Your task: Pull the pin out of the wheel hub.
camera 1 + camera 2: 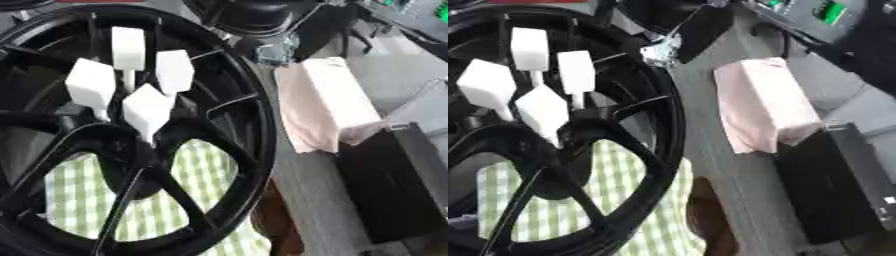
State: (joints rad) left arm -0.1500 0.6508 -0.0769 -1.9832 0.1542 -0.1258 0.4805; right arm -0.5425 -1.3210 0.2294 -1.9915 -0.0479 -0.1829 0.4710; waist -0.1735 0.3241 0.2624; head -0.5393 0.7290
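Note:
A black spoked wheel (255,107) lies on the left and fills most of both views. Several white pins with blocky heads stand close together in its hub (122,142). The tallest pin (128,47) is at the back, another (173,71) to its right, one (90,85) on the left, and the nearest (147,109) in front. Their thin stems run down into the hub. One of my hands shows past the wheel's far rim, and nothing touches the pins.
A green and white checked cloth (206,165) lies under the wheel. To the right are a pale pink folded bag (324,105) and a black box (394,185). My black hand with a silvery part (662,50) hangs past the wheel's far rim. Something brown (276,220) sits by the near rim.

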